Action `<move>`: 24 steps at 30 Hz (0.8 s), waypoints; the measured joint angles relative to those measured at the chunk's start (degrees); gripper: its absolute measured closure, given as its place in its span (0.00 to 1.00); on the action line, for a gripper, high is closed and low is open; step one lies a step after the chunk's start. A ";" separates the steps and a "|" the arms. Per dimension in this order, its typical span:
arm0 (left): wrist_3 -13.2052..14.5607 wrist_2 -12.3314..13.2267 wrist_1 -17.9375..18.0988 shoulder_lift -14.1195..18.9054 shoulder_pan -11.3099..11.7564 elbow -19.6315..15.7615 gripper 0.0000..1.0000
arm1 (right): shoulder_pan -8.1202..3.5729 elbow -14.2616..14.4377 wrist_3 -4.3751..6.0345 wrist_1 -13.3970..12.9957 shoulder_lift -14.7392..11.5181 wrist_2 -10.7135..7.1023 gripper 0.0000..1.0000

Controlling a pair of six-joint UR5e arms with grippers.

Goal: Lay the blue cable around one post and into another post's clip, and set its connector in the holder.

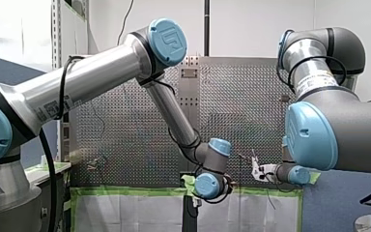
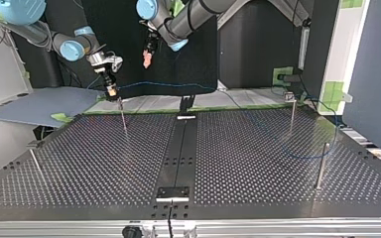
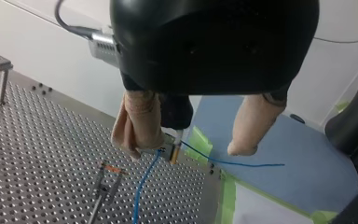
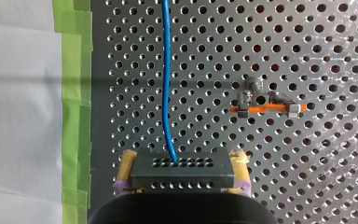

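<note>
Well, the job looks only partly under way: the right gripper (image 4: pixel 183 161) has its yellow-padded fingers clenched on the dark connector (image 4: pixel 182 173), held just above the perforated table (image 2: pixel 104 163) near its taped edge, with the blue cable (image 4: pixel 166 84) running straight out from it. Just beside it stands a thin rod topped with an orange clip (image 4: pixel 265 108), and the cable is not in that clip. The left gripper (image 3: pixel 187 150) hangs close above, its beige fingers spread and grasping nothing. In the top view the cable stretches through the air along the arms' side of the table, then sags onto it and curves by the post (image 2: pixel 321 166) at that view's right; whether it truly rounds it I cannot tell. I'd judge the clipping and the seating of the connector are both left to do, and I can't pick out the holder for sure
</note>
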 joint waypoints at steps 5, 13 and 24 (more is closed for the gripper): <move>-0.36 -0.63 -0.27 -2.45 0.66 2.37 0.00 | -0.10 -0.01 -0.09 0.07 0.03 0.02 1.00; -0.49 -2.02 -0.51 -6.28 2.23 4.30 0.00 | -0.12 0.01 -0.81 0.63 0.01 0.33 1.00; 2.34 -6.85 -2.72 -6.14 1.52 7.01 0.00 | -0.35 0.00 -1.81 1.26 0.00 1.13 1.00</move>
